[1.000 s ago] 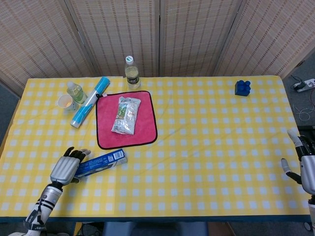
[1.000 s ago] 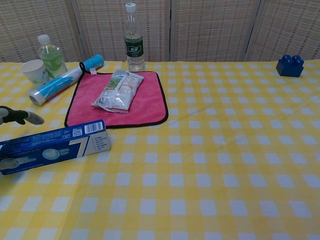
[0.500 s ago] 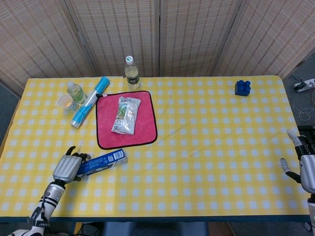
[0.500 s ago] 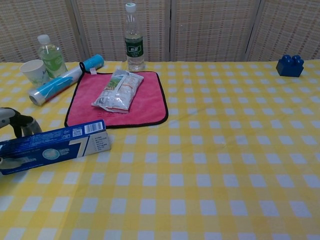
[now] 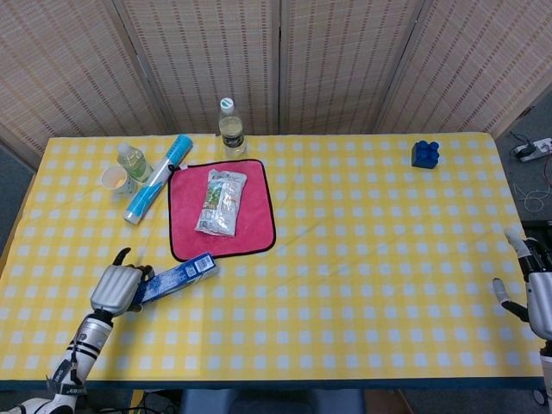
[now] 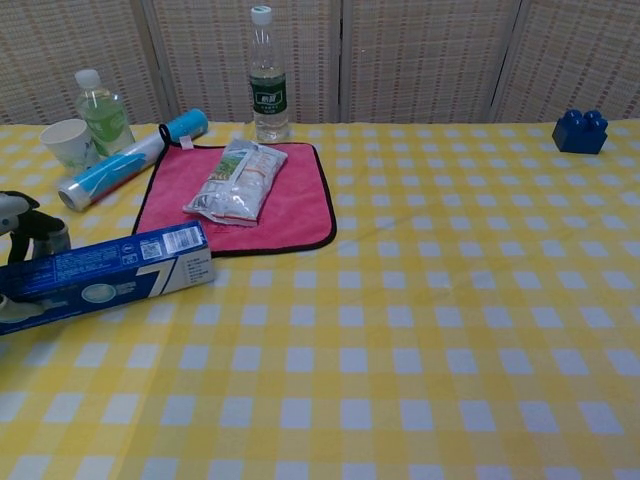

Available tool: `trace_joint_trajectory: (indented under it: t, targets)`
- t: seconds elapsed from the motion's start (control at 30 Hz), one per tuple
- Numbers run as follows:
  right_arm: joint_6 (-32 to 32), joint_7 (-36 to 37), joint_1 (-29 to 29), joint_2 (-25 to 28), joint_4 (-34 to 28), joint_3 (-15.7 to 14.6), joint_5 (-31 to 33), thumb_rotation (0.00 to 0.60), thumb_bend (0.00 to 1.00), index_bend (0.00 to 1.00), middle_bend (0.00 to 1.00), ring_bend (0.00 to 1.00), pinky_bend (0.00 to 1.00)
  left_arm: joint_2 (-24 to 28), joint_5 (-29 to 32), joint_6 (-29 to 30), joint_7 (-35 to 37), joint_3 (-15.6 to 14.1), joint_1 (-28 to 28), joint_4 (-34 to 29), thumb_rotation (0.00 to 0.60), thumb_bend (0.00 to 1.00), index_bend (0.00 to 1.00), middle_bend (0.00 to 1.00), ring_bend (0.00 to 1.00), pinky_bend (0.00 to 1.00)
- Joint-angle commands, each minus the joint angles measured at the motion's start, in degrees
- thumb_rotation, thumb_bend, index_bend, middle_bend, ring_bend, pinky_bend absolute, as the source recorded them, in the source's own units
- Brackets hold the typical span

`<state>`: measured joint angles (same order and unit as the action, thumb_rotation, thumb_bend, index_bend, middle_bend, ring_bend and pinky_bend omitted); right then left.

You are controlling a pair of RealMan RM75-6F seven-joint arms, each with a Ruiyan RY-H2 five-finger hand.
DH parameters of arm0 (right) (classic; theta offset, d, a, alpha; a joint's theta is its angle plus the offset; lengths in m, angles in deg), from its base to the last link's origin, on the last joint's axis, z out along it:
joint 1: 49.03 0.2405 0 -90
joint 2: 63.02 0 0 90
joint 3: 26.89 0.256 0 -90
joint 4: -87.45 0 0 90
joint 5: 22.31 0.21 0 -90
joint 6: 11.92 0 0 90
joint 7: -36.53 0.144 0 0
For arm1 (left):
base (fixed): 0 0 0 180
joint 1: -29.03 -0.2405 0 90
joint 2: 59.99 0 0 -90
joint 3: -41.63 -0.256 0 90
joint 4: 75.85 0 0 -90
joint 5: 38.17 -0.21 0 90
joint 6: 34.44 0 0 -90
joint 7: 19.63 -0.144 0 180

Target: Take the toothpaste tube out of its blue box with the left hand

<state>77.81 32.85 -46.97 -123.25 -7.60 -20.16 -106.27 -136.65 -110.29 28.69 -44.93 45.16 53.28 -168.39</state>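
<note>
You were at the grasping step: your left hand (image 5: pixel 116 287) had its fingers wrapped over the near end of the blue toothpaste box (image 5: pixel 177 276), with one finger sticking up clear of it. In the chest view the same fingers (image 6: pixel 40 238) curled over the top edge of the box's left end, so the hand had hold of the box itself, not the tube. No toothpaste tube was visible in either view; I judged it was still inside, with the box closed as far as could be seen.

The box lay just off the front edge of the pink cloth (image 5: pixel 183 244), slanting from your hand up toward the cloth's front edge, its far end almost touching that edge. Whether it rested flat on the table or was tilted up at your end I could not tell for certain.

The next move called for lifting the box. With only the left hand on the task, you would have needed to tilt the box, so that the tube would slide out of its end.

Your right hand (image 5: pixel 533 293) hung at the table's far right edge, well away from the pink cloth, fingers apart and holding nothing.
</note>
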Motion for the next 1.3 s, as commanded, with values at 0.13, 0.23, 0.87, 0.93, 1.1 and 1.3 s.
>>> trace_joint_trajectory:
  t: [0.13, 0.23, 0.87, 0.93, 1.1, 1.3]
  targets:
    - [0.37, 0.16, -0.24, 0.09, -0.02, -0.10, -0.24, 0.600, 0.33, 0.11, 0.23, 0.17, 0.21, 5.12, -6.21, 3.37, -2.08, -0.25, 0.79, -2.12, 0.600, 0.21, 0.58, 0.60, 0.52, 0.05]
    - [0.62, 0.19, -0.35, 0.06, -0.02, -0.14, -0.42, 0.600, 0.33, 0.11, 0.23, 0.17, 0.21, 7.79, -10.02, 5.82, -2.74, 0.03, 1.06, -3.24, 0.600, 0.21, 0.58, 0.60, 0.52, 0.05]
    - [2.36, -0.16, -1.35, 0.13, -0.85, -0.65, -1.77, 0.600, 0.33, 0.11, 0.23, 0.17, 0.21, 9.55, -36.30, 20.78, -6.70, 1.01, 2.90, 0.18, 0.600, 0.21, 0.55, 0.60, 0.48, 0.05]
    - [2.57, -0.04, -1.52, 0.12, -0.77, -0.76, -1.97, 0.600, 0.33, 0.11, 0.23, 0.17, 0.21, 9.58, -36.66, 19.30, -7.86, 0.72, 3.28, -0.25, 0.600, 0.21, 0.55, 0.60, 0.48, 0.05]
    - [3.09, 0.52, -2.00, 0.10, -0.44, -0.86, -1.96, 0.600, 0.33, 0.11, 0.23, 0.17, 0.21, 9.20, -35.92, 18.99, -9.49, 1.55, 3.17, -1.17, 0.600, 0.21, 0.53, 0.60, 0.48, 0.05]
    - [3.73, 0.92, -2.48, 0.30, -0.31, -0.84, -2.05, 0.600, 0.33, 0.11, 0.23, 0.17, 0.21, 9.33, -34.85, 20.14, -8.81, 2.26, 2.39, -0.39, 0.600, 0.21, 0.53, 0.60, 0.48, 0.05]
